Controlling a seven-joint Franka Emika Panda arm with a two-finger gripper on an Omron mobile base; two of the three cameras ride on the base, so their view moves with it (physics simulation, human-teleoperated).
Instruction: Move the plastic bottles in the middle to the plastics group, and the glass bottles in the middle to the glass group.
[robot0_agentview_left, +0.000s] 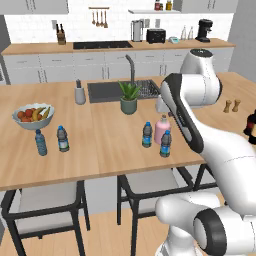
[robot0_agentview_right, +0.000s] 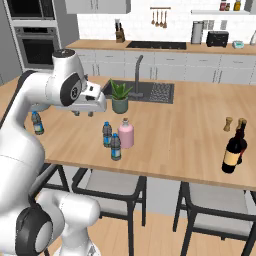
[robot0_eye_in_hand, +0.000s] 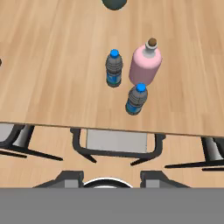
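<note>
Two plastic bottles (robot0_eye_in_hand: 114, 68) flank one pink glass bottle (robot0_eye_in_hand: 146, 64).

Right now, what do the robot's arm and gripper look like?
The arm is glossy white, built of thick rounded segments, with dark grey to black rings and caps at the joints. The hand is a white block, and the gripper ends in two small dark grey jaws. No cables are visible.

End effector (robot0_agentview_right: 84, 113) aloft, open, empty.
</note>
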